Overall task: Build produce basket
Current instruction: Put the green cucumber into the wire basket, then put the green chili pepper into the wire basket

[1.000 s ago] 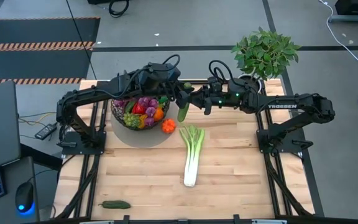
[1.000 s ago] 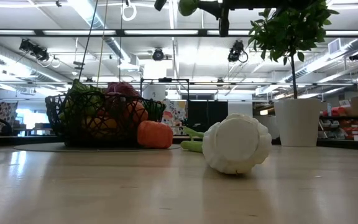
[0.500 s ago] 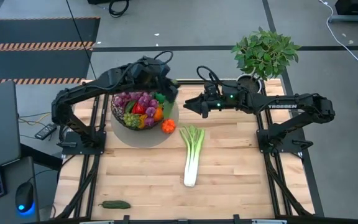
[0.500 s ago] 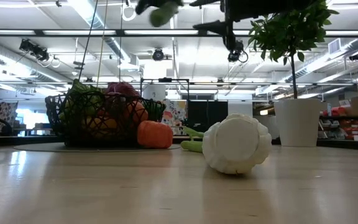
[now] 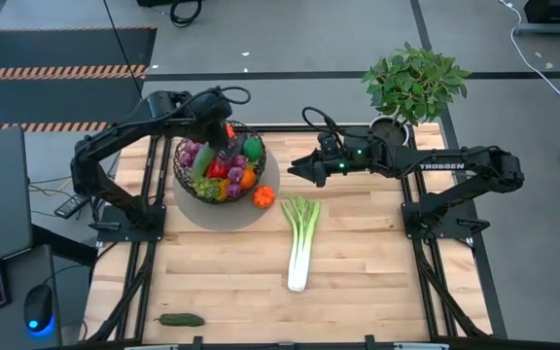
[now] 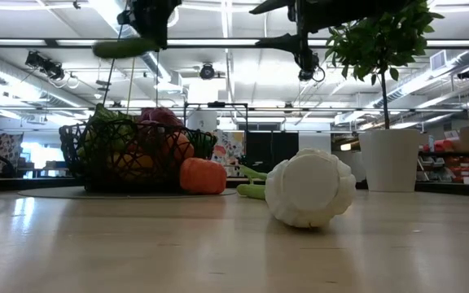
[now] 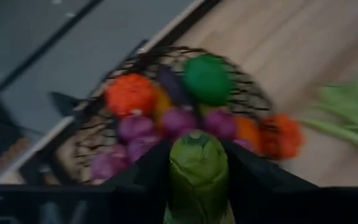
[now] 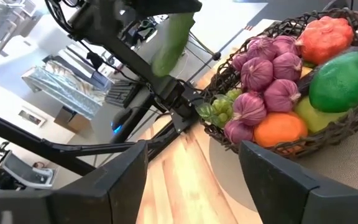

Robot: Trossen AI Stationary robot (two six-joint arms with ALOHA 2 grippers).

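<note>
- A second ago both arms met just beyond the basket, with a green cucumber hanging between them; now the left pincer alone carries it, its fingers clamped on the cucumber's sides, and it has swung over the basket's far-left part.
- The right pincer has let go and sunk a little: it hangs in the air beside the basket, fingers apart and empty.
- My reading: the handover is done, and what remains for this piece is to lower it into the basket and release.
- Below the left pincer the basket already holds purple bulbs, a lime-green round fruit and orange pieces; the small orange pumpkin-like piece sits outside, touching the basket's rim on the side toward the right pincer.
- The leek lies on the tabletop, nearer the front edge than the right pincer; a second cucumber lies well apart from both pincers at the front edge.
- The left wrist view shows the grip itself, which the high view hides under the arm.
- The low view shows the cucumber held well clear above the basket's heap, a height the high view cannot give.
- The right wrist view shows the open gap between its own fingers, and the other arm's cucumber seen from the side.
</note>
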